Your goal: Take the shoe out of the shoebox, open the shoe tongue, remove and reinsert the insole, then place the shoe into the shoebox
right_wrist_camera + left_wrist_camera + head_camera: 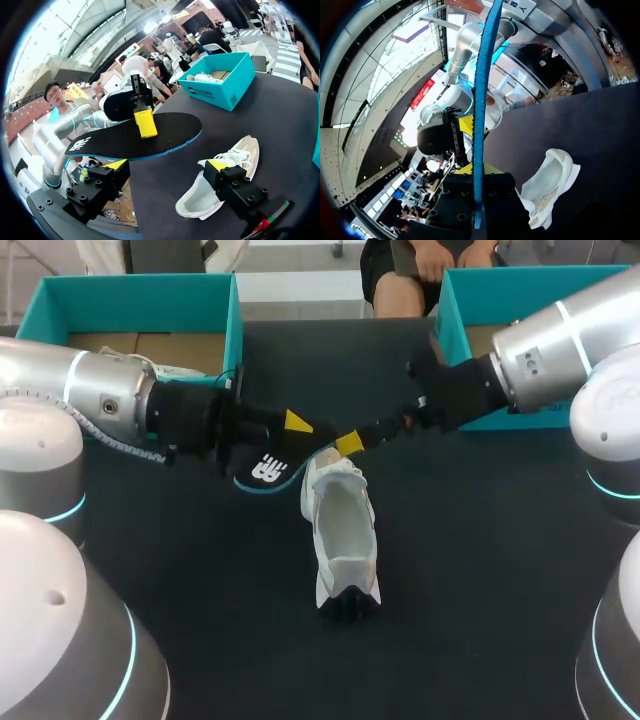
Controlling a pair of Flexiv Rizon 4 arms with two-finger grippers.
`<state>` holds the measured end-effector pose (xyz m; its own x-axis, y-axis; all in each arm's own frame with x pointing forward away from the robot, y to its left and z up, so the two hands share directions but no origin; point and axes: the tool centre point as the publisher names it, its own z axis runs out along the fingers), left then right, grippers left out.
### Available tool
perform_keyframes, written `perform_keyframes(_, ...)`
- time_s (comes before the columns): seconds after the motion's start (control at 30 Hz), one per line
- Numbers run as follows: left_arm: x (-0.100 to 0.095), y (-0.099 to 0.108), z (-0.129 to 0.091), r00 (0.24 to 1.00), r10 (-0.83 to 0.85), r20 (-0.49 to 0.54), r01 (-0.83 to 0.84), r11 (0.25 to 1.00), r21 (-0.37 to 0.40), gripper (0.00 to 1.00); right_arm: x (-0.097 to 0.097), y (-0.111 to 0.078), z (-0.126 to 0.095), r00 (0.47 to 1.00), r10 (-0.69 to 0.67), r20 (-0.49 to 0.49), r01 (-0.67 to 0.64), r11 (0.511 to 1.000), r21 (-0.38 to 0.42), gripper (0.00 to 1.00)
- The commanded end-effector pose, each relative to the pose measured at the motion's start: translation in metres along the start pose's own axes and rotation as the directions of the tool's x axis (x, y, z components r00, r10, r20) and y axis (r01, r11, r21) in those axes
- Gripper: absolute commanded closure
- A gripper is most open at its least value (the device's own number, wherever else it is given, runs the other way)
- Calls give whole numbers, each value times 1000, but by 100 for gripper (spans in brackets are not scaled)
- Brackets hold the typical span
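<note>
Above the black table [480, 570], the left pincer [297, 423] pinches the black, blue-edged foam insole [265, 470] beside the far end of the white lace-up shoe [342, 535]. The shoe lies lengthwise toward the robot. The right pincer [348, 443], spread and empty, hangs near its far end.

A matte black table [480, 570] — evenly lit, its surface plain and dark.
</note>
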<state>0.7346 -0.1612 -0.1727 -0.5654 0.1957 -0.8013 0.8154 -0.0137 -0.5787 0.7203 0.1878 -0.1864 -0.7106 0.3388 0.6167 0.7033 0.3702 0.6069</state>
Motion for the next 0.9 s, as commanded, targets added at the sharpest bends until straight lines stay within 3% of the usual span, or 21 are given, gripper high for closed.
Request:
perform_keyframes(0.03, 0, -1, 0, 1000, 0, -1, 0, 1000, -1, 100, -9, -10, -16, 971, -221, 87, 224, 974, -25, 0)
perform_keyframes(0.1, 0, -1, 0, 1000, 0, -1, 0, 1000, -1, 100, -19, -17, -25, 928, -354, 119, 349, 935, 60, 0)
perform_keyframes(0.17, 0, -1, 0, 1000, 0, -1, 0, 1000, -1, 100, -22, -21, -30, 879, -455, 143, 449, 890, 72, 0)
perform_keyframes(0.3, 0, -1, 0, 1000, 0, -1, 0, 1000, -1, 100, -26, -32, -39, 806, -564, 180, 533, 824, 192, 0)
perform_keyframes(0.77, 0, -1, 0, 1000, 0, -1, 0, 1000, -1, 100, -26, -32, -39, 806, -564, 180, 533, 824, 192, 0)
perform_keyframes(0.8, 7, -7, 1, 1000, 2, -4, -2, 1000, 0, 100, -26, -32, -39, 806, -564, 180, 533, 824, 192, 0)
perform_keyframes(0.9, 25, -23, 3, 1000, -9, 24, 9, 1000, 20, 100, -35, -38, -39, 736, -650, 189, 595, 755, 275, 0)
